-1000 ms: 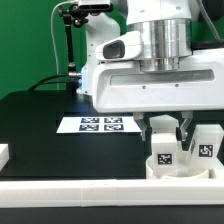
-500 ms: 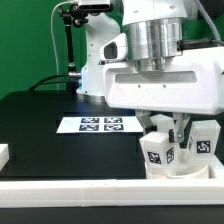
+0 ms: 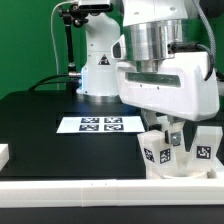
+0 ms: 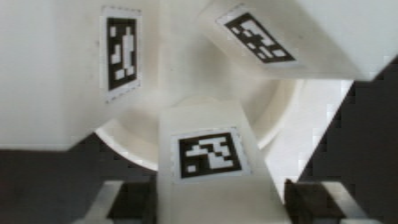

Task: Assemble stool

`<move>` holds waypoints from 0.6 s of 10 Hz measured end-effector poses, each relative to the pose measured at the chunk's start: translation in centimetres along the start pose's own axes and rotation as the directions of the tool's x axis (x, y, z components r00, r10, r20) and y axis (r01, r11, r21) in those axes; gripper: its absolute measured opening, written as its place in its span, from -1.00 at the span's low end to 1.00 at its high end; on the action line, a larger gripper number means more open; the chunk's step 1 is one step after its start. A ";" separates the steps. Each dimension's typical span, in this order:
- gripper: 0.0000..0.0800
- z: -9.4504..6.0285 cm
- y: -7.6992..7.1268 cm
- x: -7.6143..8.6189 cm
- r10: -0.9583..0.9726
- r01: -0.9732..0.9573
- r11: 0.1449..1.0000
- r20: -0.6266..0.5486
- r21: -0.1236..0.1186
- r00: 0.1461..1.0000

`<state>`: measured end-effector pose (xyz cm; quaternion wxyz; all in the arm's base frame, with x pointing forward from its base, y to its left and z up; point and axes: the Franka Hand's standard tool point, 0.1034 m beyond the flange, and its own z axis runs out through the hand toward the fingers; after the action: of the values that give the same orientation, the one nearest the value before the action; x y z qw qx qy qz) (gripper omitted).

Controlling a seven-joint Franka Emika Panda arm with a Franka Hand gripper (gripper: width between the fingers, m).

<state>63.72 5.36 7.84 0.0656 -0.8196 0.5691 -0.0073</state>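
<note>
The white round seat disc [image 3: 186, 171] lies at the exterior view's lower right, against the front rail. A white blocky leg [image 3: 155, 153] with square tags stands tilted on it, between my fingers. My gripper [image 3: 168, 138] reaches straight down and is shut on this leg. Another tagged leg [image 3: 206, 150] stands on the disc to its right. In the wrist view the held leg [image 4: 210, 155] fills the space between my gripper's [image 4: 217, 205] dark pads. Two more tagged legs [image 4: 118, 45] [image 4: 267, 40] stand beyond it on the seat disc [image 4: 125, 145].
The marker board [image 3: 100, 125] lies flat on the black table, left of the seat. A long white border rail [image 3: 90, 196] runs along the front edge. A small white block [image 3: 3, 153] sits at the far left. The arm's base [image 3: 100, 65] and a black stand [image 3: 68, 40] are behind.
My wrist has turned about its vertical axis over the seat, and the held leg has turned with it, its tag swinging toward the exterior view's left. The other leg stays put.
</note>
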 end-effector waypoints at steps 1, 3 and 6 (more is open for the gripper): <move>-0.13 0.0 0.1 0.0 0.074 -0.074 0.997 0.001 -0.002 0.997; 0.39 0.0 0.1 0.1 0.060 -0.060 0.998 0.001 -0.001 0.998; 0.61 -4.3 0.0 2.3 -0.100 0.100 0.995 0.020 0.030 0.995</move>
<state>64.14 2.74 11.99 0.0831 -0.8461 0.5264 -0.0098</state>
